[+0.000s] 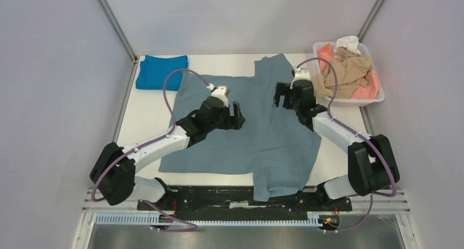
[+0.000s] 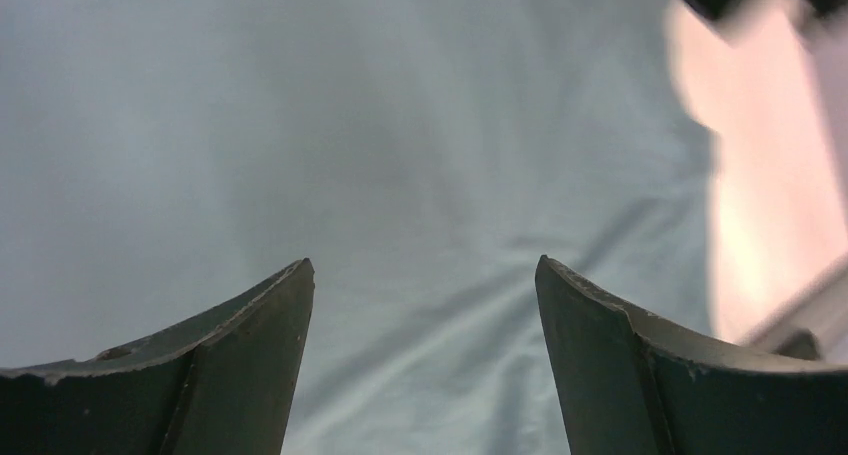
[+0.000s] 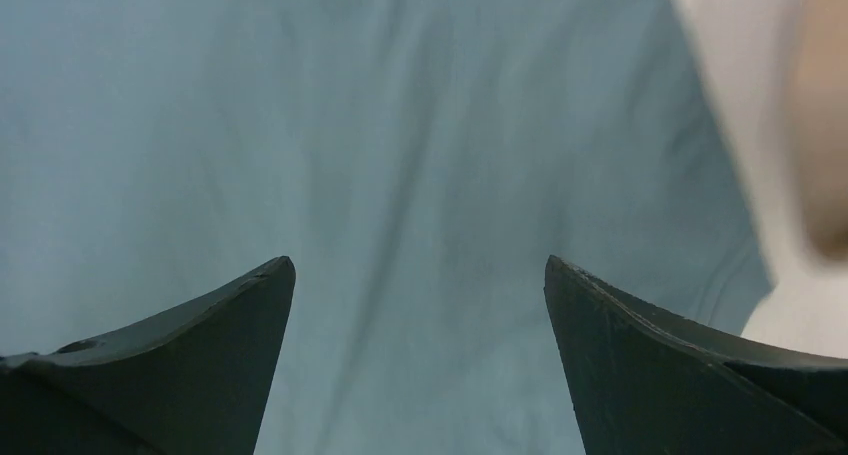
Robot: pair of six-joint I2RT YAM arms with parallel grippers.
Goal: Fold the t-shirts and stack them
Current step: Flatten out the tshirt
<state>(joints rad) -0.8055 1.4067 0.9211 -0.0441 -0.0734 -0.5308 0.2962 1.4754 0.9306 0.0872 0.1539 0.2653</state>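
A dusty grey-blue t-shirt (image 1: 262, 134) lies spread flat on the white table, one sleeve hanging over the near edge. A bright blue t-shirt (image 1: 161, 71) lies folded at the far left. My left gripper (image 1: 238, 116) is open and empty over the middle of the grey-blue shirt, whose cloth fills the left wrist view (image 2: 400, 175). My right gripper (image 1: 280, 97) is open and empty over the shirt's far right part, and the cloth fills the right wrist view (image 3: 400, 155). Tan (image 1: 346, 73), salmon-pink (image 1: 367, 90) and white (image 1: 348, 42) shirts lie crumpled in the tub.
A white plastic tub (image 1: 353, 101) stands at the far right corner of the table. Grey walls close in left, right and behind. A black rail (image 1: 230, 197) runs along the near edge by the arm bases.
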